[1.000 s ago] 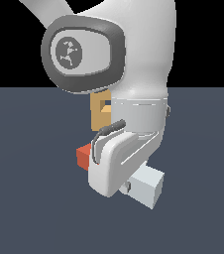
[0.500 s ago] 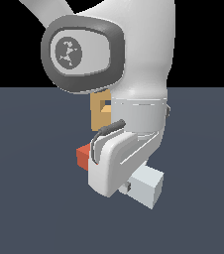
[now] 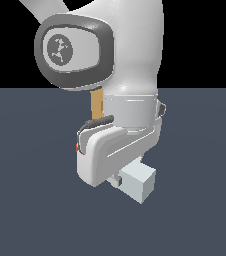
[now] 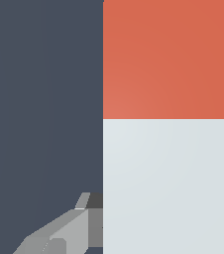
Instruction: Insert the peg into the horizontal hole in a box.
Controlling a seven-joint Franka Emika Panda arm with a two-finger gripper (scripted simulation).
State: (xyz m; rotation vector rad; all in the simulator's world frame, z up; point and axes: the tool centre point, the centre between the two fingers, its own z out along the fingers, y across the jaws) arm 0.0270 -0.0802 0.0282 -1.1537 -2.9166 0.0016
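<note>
My gripper [image 3: 116, 179] is shut on the peg, and the white hand covers most of it in the exterior view. The peg's pale grey-white end [image 3: 140, 182] sticks out below the hand towards the exterior view's right. Only a speck of its orange-red end [image 3: 77, 147] shows at the hand's other side. In the wrist view the peg fills the right half of the frame, with an orange-red part [image 4: 168, 59] and a pale part [image 4: 168, 183], and one grey finger [image 4: 59, 233] lies against its side. A narrow strip of the tan box [image 3: 97, 105] shows behind the arm. The hole is hidden.
The arm's large white links and a grey joint cap [image 3: 75, 50] fill the upper middle of the exterior view and block the area around the box. The dark blue-grey floor [image 3: 200, 200] spreads to both sides.
The hand and the peg have risen slightly and shifted towards the exterior view's left. The orange-red end is now almost hidden behind the hand, and the arm now covers the hole.
</note>
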